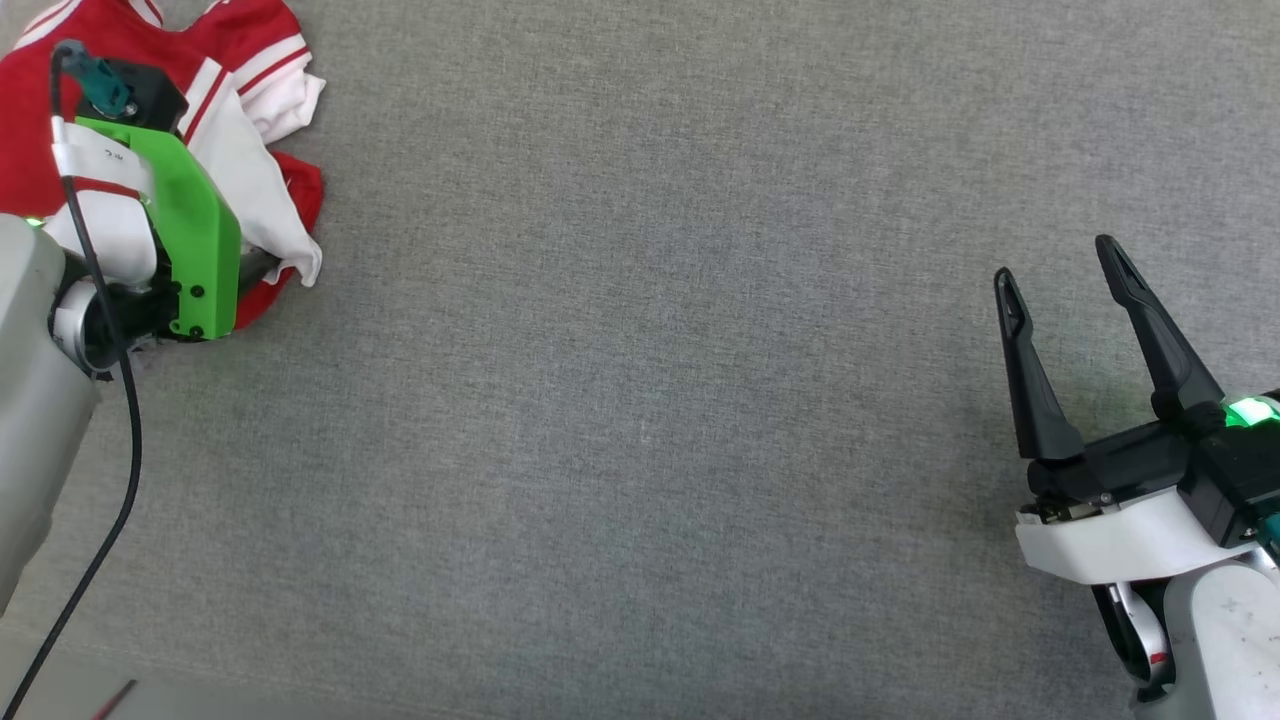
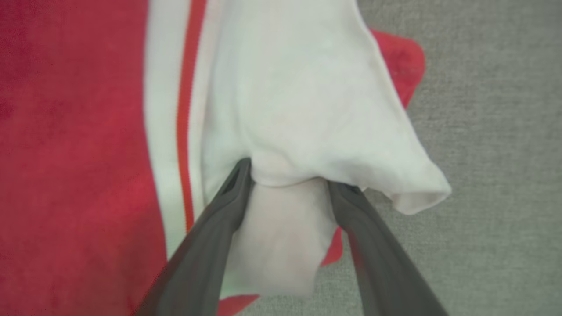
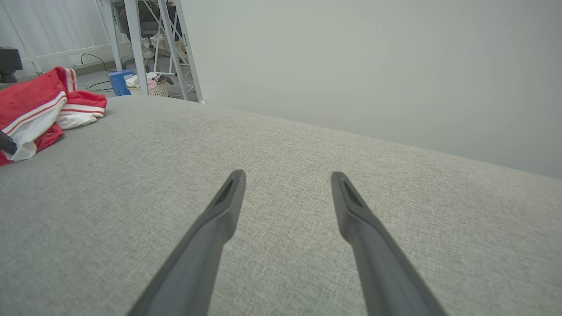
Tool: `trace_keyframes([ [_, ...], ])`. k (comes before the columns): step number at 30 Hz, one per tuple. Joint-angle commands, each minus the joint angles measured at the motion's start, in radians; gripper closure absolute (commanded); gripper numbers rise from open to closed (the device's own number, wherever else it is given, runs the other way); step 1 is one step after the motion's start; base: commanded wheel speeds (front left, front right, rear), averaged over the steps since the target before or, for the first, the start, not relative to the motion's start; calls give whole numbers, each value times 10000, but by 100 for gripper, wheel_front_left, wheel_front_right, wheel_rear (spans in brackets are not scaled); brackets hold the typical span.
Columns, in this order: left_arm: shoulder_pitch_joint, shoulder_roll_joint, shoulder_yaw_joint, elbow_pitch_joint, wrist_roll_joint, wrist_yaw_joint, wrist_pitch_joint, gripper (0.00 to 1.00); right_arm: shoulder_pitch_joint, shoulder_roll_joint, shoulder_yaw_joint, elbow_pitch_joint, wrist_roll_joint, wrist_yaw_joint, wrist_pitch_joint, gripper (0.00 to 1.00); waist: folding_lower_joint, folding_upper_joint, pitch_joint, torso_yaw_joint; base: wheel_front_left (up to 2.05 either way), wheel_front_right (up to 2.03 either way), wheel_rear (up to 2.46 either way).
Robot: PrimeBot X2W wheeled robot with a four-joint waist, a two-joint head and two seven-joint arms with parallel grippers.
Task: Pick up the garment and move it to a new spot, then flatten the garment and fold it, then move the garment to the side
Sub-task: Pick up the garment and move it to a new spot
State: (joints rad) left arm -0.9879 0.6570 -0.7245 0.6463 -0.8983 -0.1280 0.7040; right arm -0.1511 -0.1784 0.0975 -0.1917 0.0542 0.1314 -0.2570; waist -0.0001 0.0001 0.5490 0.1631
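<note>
The garment [image 1: 255, 35] lay crumpled at the far left of the grey fabric-covered table [image 1: 640, 400]. The left pincer [image 2: 290, 182] was released, its dark fingers [image 2: 206, 237] spread wide on either side of a fold of the white sleeve. The right pincer [image 1: 1058, 265] hovered released above the table at the right, well apart from the garment.

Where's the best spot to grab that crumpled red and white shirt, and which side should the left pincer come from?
Probably the white sleeve of the garment: it stands up as a loose raised fold at the heap's edge beside bare grey surface. Come from that open side, as the left pincer does, jaws open astride the fold.
</note>
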Motion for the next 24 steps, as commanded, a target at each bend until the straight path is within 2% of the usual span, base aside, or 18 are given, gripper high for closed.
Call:
trace_keyframes([
  [1, 401, -320, -453, 275, -67, -26, -80, 100, -51, 42, -14, 54, -8, -7, -47, 0, 1, -1, -151, 31, 0, 0, 0],
  [7, -118, 49, -881, -220, -4, -26, -1314, 100, 148, 178, 24, 172, 22, -7, -47, 0, 1, -1, -845, 160, 0, 0, 0],
  [16, -830, 726, -1765, -2233, 205, -27, -2588, 100, 617, 487, 50, 364, 136, -7, -47, 0, 1, -1, -2046, 299, 0, 0, 0],
  [24, -1066, 594, -2617, -3996, 260, -27, -2766, 100, 872, 801, 59, 473, 253, -7, -47, 0, 1, -1, -2806, -129, 0, 0, 0],
])
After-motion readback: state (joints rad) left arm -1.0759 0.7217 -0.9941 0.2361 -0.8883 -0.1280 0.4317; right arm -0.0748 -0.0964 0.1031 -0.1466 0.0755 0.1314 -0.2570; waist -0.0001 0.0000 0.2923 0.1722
